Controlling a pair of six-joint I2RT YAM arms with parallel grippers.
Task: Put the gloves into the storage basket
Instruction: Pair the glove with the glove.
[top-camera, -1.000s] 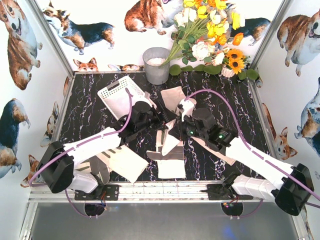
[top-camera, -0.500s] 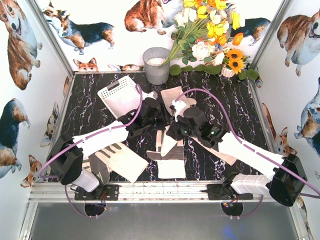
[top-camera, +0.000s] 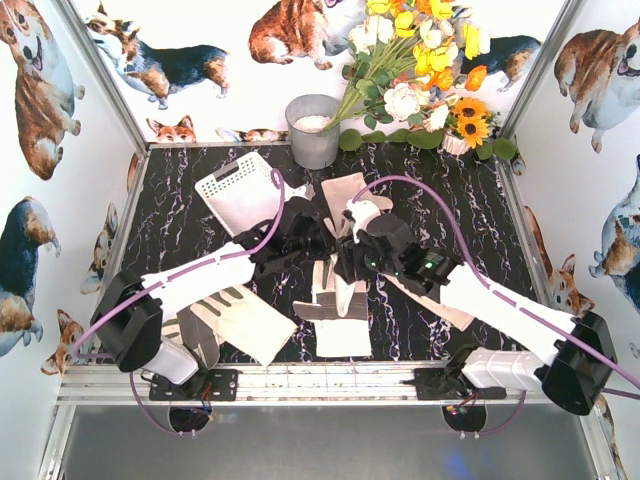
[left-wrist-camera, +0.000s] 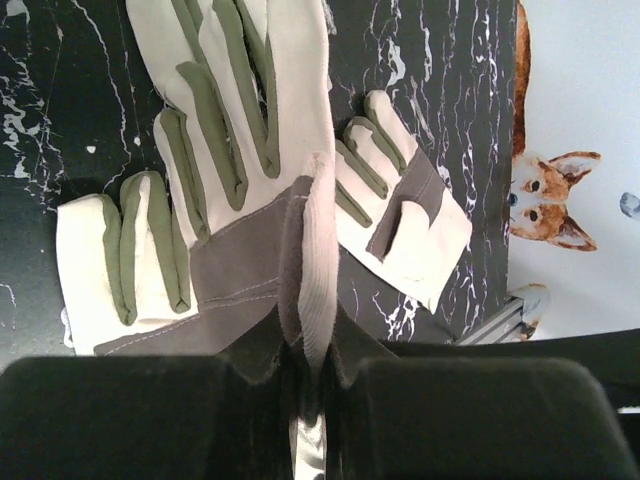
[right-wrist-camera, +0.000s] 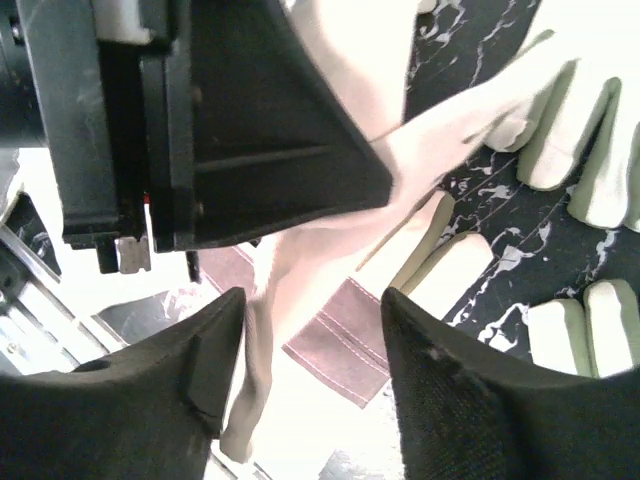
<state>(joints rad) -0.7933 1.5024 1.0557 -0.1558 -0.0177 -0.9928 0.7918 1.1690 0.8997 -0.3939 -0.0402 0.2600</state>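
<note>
My left gripper (left-wrist-camera: 308, 345) (top-camera: 322, 243) is shut on the cuff edge of one of the gloves (left-wrist-camera: 240, 130) (top-camera: 335, 292), which hangs from it fingers-down over mid-table. My right gripper (right-wrist-camera: 312, 335) (top-camera: 350, 262) is right beside it with its jaws open. The same glove's pale fabric (right-wrist-camera: 330, 240) passes between its fingers without being pinched. Another glove (top-camera: 345, 330) lies flat under the held one. A further glove (top-camera: 240, 320) is at the near left and one more (top-camera: 352, 192) lies behind the grippers. The white storage basket (top-camera: 238, 190) stands tilted at the far left.
A grey metal bucket (top-camera: 313, 130) and a bunch of artificial flowers (top-camera: 420, 90) stand at the back wall. A glove cuff (top-camera: 430, 300) pokes out under the right arm. The left wrist view shows another glove (left-wrist-camera: 400, 210) on the black marbled tabletop (top-camera: 180, 230).
My left gripper has shut on the glove's cuff and my right gripper has opened and let it go. The glove now hangs in a narrow fold from the left gripper.
</note>
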